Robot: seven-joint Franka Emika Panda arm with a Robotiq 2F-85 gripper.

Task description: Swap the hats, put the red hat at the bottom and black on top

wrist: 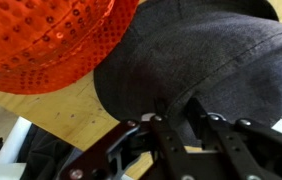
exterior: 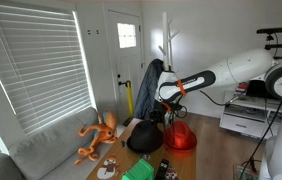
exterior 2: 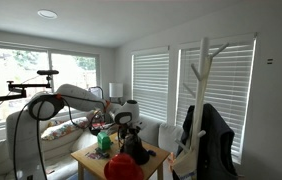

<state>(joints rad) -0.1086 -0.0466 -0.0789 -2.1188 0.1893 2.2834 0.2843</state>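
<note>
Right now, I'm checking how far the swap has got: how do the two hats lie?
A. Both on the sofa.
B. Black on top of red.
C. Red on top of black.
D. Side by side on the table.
D: the wrist view shows the red hat and the black hat next to each other on the table, with neither on top.

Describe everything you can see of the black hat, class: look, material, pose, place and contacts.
The black hat is a rounded, dark grey-black cap of woven-looking cloth, with a faint curved seam across it. It rests dome up on the wooden table, right beside the red hat, and their edges seem to meet. The gripper straddles the top of its crown; whether it pinches the cloth is unclear.
</note>
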